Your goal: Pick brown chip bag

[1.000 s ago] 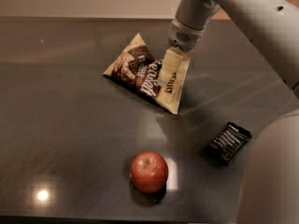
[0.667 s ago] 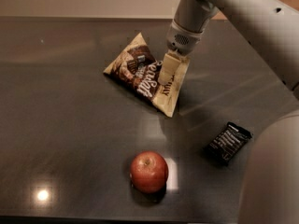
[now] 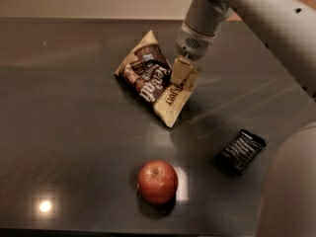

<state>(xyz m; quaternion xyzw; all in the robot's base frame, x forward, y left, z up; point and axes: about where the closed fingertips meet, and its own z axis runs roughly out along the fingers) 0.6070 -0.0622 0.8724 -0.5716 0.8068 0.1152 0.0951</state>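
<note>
Camera view: gripper at right edge of brown chip bag, jaws pinching it.

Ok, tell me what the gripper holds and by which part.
The gripper appears to pinch the crinkly tan-and-brown chip bag by its upper right edge.

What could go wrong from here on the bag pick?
The end effector sits at the upper right edge of the bag, not over its middle.
1. An edge hold on crinkly film may slip, or the bag may swing on lift.
2. A dropped bag could knock the bar or set the apple rolling; both lie in front of it.
</note>
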